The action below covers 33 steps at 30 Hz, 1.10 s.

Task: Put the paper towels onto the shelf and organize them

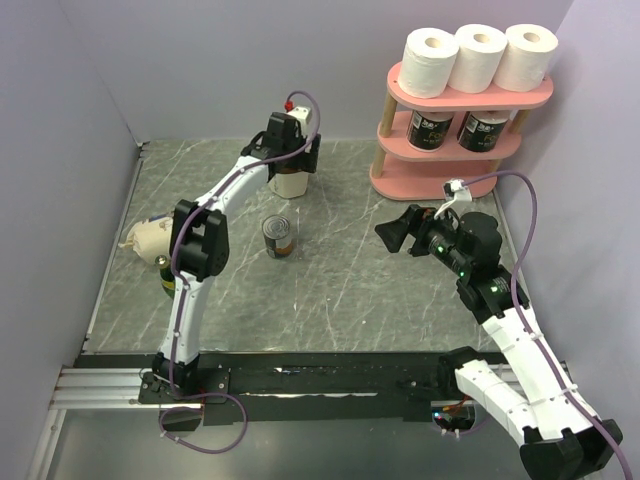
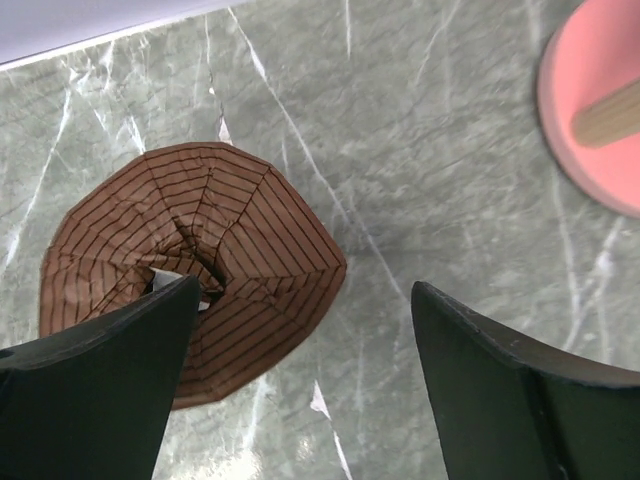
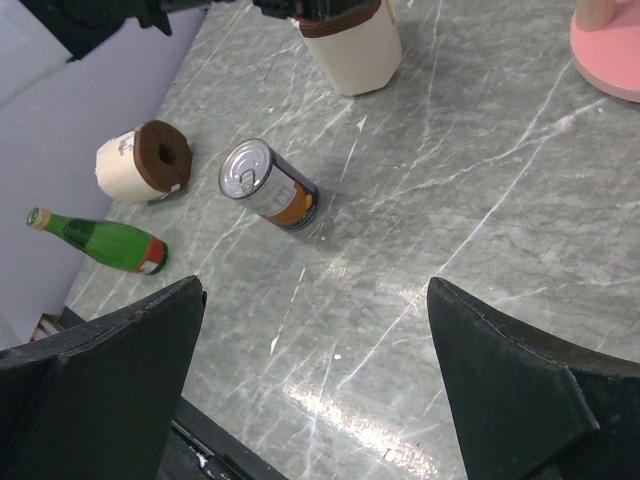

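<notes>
Arm on left [image 1: 225, 195] stretched forward, left fingers [image 1: 292, 160] wide over brown-topped roll [image 2: 250, 240], right arm [image 1: 510, 330] bent, right fingers [image 1: 395, 232] wide, empty

Grey marbled table top [image 1: 330, 300], white-veined, with soft glare patches near its front. Plain pale lilac walls [image 1: 200, 60] enclose it on three sides. A black strip [image 1: 330, 367], possibly a mounting rail, borders the near edge.

A can [image 3: 268, 185] sits mid-table, with a lying roll [image 3: 145, 162] and a green bottle [image 3: 100, 240] to its left. An upright roll [image 3: 355, 50] stands beyond, with the shelf [image 3: 608, 55] at top right.
</notes>
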{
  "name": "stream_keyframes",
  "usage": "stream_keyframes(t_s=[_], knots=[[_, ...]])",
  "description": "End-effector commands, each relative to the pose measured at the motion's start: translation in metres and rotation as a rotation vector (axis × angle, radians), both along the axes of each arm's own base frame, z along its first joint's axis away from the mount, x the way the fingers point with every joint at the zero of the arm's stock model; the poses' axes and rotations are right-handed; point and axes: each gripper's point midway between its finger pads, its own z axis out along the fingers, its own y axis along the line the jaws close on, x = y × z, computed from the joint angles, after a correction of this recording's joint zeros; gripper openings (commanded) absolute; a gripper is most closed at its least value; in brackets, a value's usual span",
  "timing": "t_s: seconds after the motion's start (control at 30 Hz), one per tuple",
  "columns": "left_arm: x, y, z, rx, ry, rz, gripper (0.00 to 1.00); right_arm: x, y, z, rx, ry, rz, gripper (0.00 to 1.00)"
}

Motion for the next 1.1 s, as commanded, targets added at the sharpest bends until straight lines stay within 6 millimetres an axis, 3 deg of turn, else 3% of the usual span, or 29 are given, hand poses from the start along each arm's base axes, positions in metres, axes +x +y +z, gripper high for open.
stream_keyframes(t_s=[0.0, 0.3, 0.57, 0.67, 0.9, 1.07], knots=[[0.012, -0.001, 0.010, 0.034, -0.066, -0.013, 0.91, 0.001, -0.001, 0.009, 0.003, -0.042, -0.009, 1.00], [0.012, 0.006, -0.019, 0.092, -0.034, -0.001, 0.87, 0.005, 0.000, 0.004, -0.005, -0.024, -0.009, 1.00], [0.007, 0.006, -0.025, 0.158, -0.043, 0.018, 0.84, 0.007, -0.002, 0.007, -0.012, -0.032, -0.017, 1.00], [0.005, 0.011, -0.031, 0.220, -0.047, 0.050, 0.86, 0.007, -0.001, 0.008, -0.012, -0.031, -0.014, 0.99], [0.005, 0.011, -0.032, 0.287, -0.060, 0.007, 0.77, 0.006, -0.004, 0.011, -0.016, -0.048, -0.028, 1.00], [0.008, 0.012, -0.036, 0.313, -0.057, 0.013, 0.81, 0.007, -0.005, 0.014, -0.020, -0.050, -0.028, 1.00]])
